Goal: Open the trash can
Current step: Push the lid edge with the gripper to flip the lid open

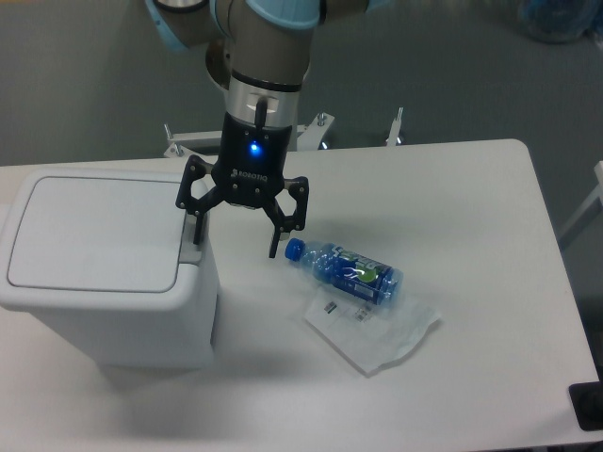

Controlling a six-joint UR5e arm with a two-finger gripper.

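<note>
The trash can [104, 282] is a large white boxy bin at the left of the table, its flat lid [94, 231] down. A grey push tab [192, 235] sits at the lid's right edge. My gripper [236, 241] hangs from above just right of the bin, open and empty. Its left finger [197, 226] is at the grey tab, touching or nearly so; its right finger [276, 240] hangs over the table near the bottle's cap.
A blue plastic bottle [347, 267] lies on its side to the right of the gripper, on a clear plastic bag [377, 325]. The white table [471, 207] extends to the right. Metal clamps [396, 127] stand at the table's far edge.
</note>
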